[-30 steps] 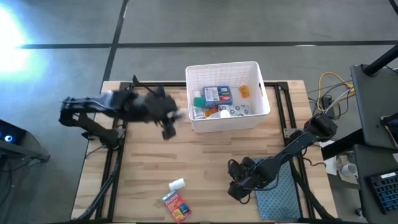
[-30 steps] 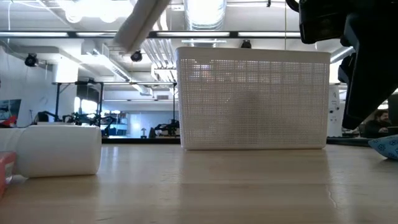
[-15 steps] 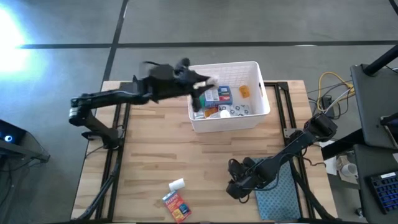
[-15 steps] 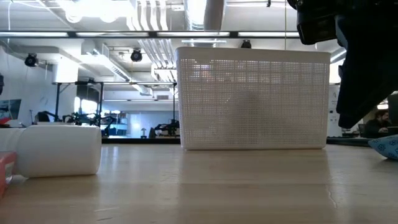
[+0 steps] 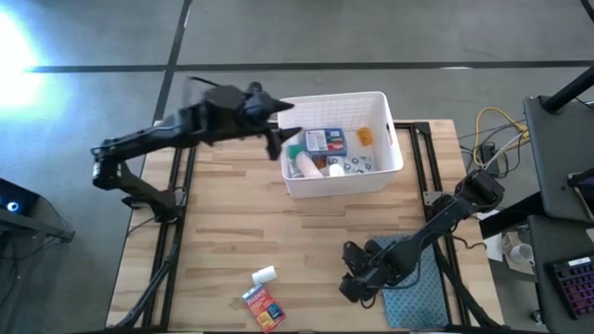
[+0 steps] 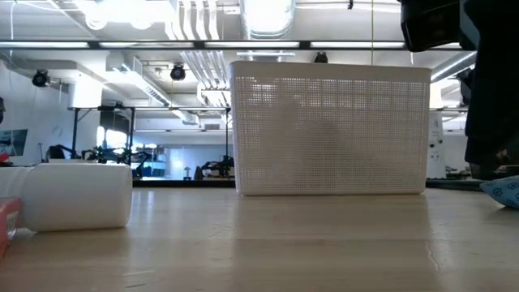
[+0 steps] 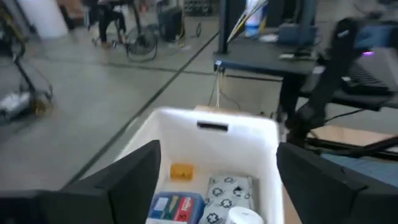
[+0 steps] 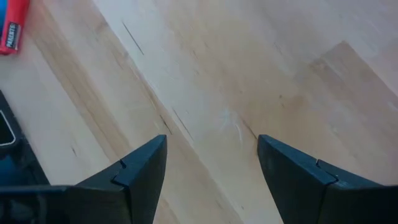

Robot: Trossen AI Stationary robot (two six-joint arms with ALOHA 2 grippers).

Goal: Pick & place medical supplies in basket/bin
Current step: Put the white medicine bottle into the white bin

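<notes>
**Left gripper open beside the basket, two supplies out on the table**

Right now I see the left gripper (image 5: 276,139) in the upper middle of the high view, just off the left wall of the white basket (image 5: 382,100). Its fingers (image 7: 134,177) stand wide apart in the left wrist view with nothing between them, and the basket's open top shows just ahead of them.

Inside the basket I can make out a blue first-aid box (image 5: 325,141), a small orange item (image 5: 365,135) toward the right wall, a white packet with dark print (image 5: 351,166), a white jar (image 5: 303,167) at the left end and something green (image 5: 295,148) beside it. The wrist view shows the same blue box (image 7: 176,207), the orange item (image 7: 181,170) and the printed packet (image 7: 227,191).

Two supplies lie well apart from the basket in the lower middle of the high view: a white bottle (image 5: 264,275) on its side and, just below it, an orange-red box (image 5: 262,307). In the low view the bottle (image 6: 77,195) lies at the left, the basket's wall (image 6: 330,130) behind.

My right gripper (image 5: 355,287) sits low at the lower right, beside the teal-grey mat (image 5: 418,301). Its fingers (image 8: 140,168) are parted over bare wooden table (image 8: 249,68), holding nothing.
</notes>
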